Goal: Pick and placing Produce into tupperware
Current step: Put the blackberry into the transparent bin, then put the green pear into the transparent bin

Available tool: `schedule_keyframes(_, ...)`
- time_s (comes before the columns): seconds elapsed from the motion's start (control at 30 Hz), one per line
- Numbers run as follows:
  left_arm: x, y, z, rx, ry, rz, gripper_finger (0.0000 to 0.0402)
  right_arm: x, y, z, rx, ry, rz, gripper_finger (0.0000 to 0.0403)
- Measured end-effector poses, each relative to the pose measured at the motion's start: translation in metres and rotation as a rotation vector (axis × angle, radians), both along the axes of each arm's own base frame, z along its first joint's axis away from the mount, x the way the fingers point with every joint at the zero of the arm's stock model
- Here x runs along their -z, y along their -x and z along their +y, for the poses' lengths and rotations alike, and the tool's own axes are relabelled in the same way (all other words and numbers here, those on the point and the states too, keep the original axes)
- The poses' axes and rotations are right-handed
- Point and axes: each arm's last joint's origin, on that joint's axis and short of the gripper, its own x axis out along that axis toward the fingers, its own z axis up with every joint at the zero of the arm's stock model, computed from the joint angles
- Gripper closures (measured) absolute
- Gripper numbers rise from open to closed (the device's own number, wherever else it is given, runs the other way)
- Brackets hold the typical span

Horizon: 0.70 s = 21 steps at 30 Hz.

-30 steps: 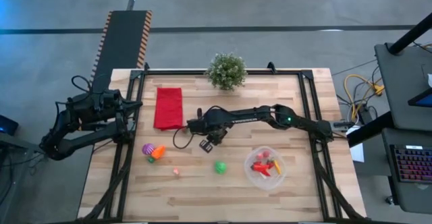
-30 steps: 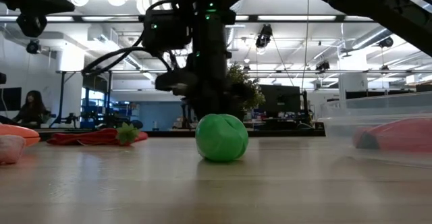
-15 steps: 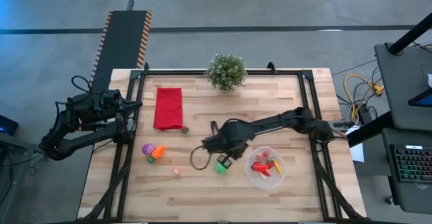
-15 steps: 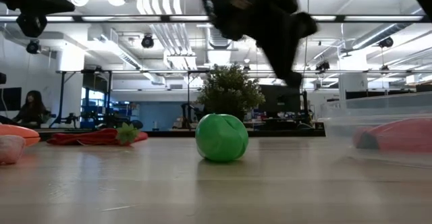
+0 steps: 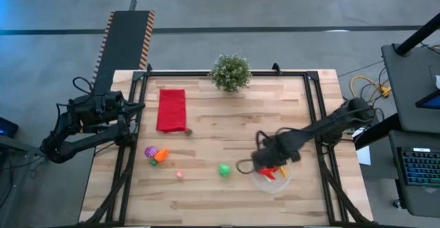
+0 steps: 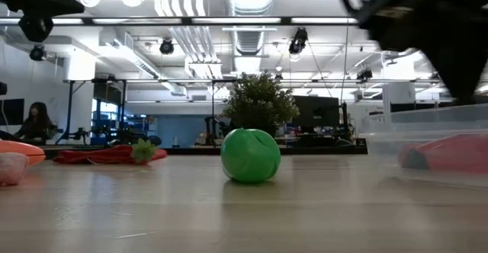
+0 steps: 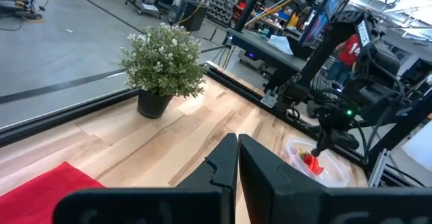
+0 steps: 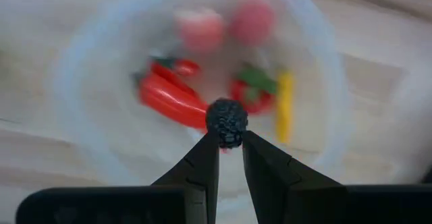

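Note:
My right gripper point(image 8: 229, 142) hangs over the tupperware point(image 8: 67, 82), shut on a small dark bumpy berry point(image 8: 227, 121). In the high view it is above the clear bowl point(image 5: 280, 182) near the table's right near part. Inside lie a red pepper point(image 8: 169, 99), pink pieces, and a yellow piece point(image 8: 285, 106). On the table rest a green ball point(image 5: 224, 169), a purple piece point(image 5: 150, 151) with an orange one point(image 5: 161, 154), and a tiny pink piece point(image 5: 179, 175). My left gripper point(image 7: 237, 146) waits shut off the table's left edge. My right gripper pinches the dark berry point(image 8: 227, 131) between its two fingertips point(image 8: 210, 148). The fingers come from above, pointing down into the bowl. The berry is lifted clear, above the produce lying in the tupperware.
A red folded cloth point(image 5: 171, 108) lies at the left far part, with a small piece point(image 5: 188, 131) at its near corner. A potted plant point(image 5: 230, 71) stands at the far edge. A black frame runs along the table's sides. Bare wood lies between the green ball and the cloth.
My right gripper has swept from the table's middle, beside the red cloth, toward the near edge past the green ball, then right, and now hangs over the tupperware. The green ball has stayed put.

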Motion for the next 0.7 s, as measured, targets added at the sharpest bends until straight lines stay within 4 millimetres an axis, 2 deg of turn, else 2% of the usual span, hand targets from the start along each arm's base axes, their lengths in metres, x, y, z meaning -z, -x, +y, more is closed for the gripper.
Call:
schedule_keyframes(0.17,0.0,0.0,0.0,0.0,0.0,-0.001,0.0402,0.012,0.026,0.004,0.049,-0.055,-0.001,0.0344)
schedule_keyframes(0.3,0.0,0.0,0.0,-0.002,0.004,-0.002,0.0402,0.028,0.029,0.009,0.071,-0.114,-0.061,0.0337)
schedule_keyframes(0.43,0.0,0.0,0.0,-0.002,0.006,-0.003,0.0402,0.035,0.03,0.012,0.059,-0.115,-0.033,0.0306)
schedule_keyframes(0.57,0.0,0.0,0.0,-0.003,0.006,-0.004,0.0402,0.028,0.03,0.016,0.048,-0.106,-0.017,0.0263)
schedule_keyframes(0.7,0.0,0.0,0.0,-0.008,0.004,-0.005,0.0402,0.009,0.024,0.015,0.063,-0.01,-0.069,0.0229)
